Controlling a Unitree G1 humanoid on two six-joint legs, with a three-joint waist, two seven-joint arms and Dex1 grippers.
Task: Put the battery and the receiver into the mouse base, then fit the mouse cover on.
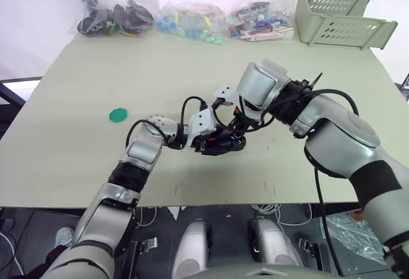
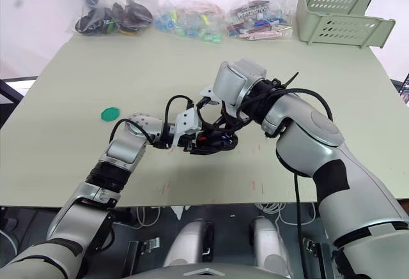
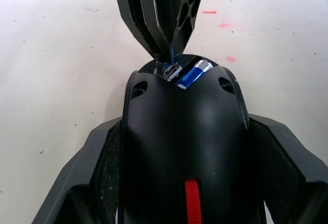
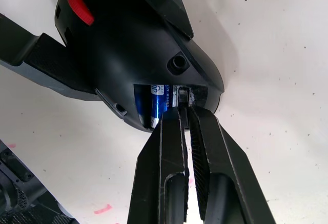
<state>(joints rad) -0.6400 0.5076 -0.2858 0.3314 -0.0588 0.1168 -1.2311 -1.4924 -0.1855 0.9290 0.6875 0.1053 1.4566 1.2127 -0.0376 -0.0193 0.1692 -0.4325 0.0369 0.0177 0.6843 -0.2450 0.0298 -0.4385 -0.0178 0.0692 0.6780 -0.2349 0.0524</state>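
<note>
black mouse base [image 3: 184, 131] sits near the front middle of the beige table [image 1: 77, 87], pinched at its sides by the left gripper [image 3: 184, 193]. blue battery [image 4: 158, 101] lies in its compartment. right gripper [image 4: 185, 112], fingers pressed nearly together, pinches the receiver [image 3: 171, 70] into the slot beside the battery.

Both pincers crowd the mouse base [image 1: 220, 143] mid-table, green disc [image 1: 117, 114] well apart leftward, bags [image 1: 185, 18] and basket [image 1: 339, 17] line far edge.
</note>
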